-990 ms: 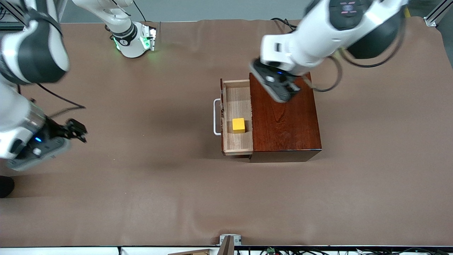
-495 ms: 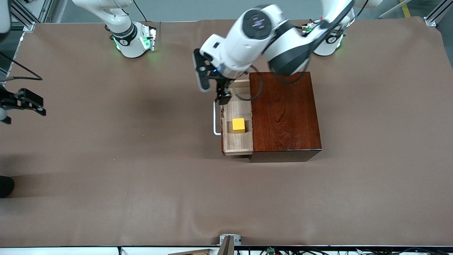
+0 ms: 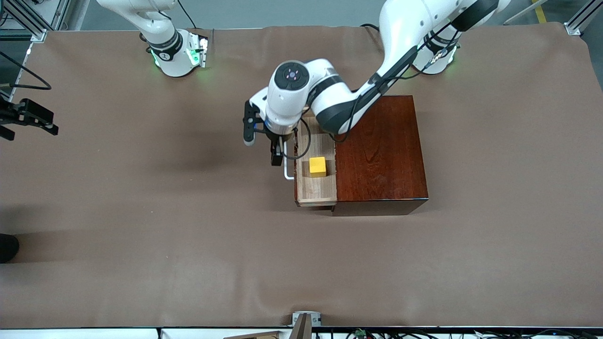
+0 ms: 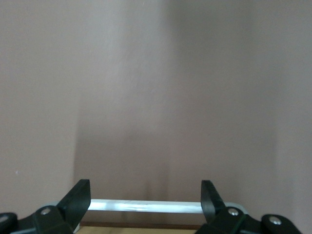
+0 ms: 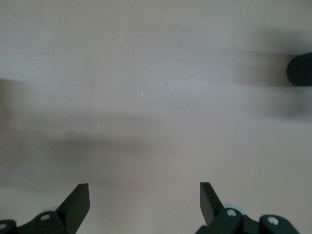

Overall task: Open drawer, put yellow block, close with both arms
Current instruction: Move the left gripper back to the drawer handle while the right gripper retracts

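One yellow block in the light-wood drawer, glossy box alongside.

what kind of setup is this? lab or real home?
Most likely a robotics lab bench, not a home. Two white arms are bolted down with green-lit bases, the table wears a plain brown cover, and aluminium framing stands at its corners. The only props are a wooden box and a yellow block.

one drawer, one yellow block, two grippers
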### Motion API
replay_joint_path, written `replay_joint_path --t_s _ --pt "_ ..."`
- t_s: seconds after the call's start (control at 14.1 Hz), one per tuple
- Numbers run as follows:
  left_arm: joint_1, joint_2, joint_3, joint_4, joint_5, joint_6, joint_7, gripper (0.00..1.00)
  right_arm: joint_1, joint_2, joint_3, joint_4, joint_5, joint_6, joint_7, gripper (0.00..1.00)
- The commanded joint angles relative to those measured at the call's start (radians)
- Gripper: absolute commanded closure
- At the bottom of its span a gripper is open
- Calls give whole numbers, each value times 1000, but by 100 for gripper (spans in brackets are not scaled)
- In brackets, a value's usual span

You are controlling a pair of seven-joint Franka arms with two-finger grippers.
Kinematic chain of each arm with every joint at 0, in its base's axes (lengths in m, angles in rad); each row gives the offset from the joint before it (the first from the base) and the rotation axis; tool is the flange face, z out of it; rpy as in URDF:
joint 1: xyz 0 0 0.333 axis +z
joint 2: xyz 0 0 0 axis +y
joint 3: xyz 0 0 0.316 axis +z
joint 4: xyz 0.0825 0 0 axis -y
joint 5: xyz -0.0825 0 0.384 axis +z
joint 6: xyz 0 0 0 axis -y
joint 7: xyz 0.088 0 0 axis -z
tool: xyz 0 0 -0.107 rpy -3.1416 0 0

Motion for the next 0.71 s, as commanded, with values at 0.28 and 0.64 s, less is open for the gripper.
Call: replay_joint_path --t_s 0.28,0.64 --pt "-50 -5 69 43 30 -122 14 0 -10 -55 6 -85 36 5 40 0" --pt "-48 -22 83 45 35 -262 19 0 -10 -57 6 -84 39 30 55 0"
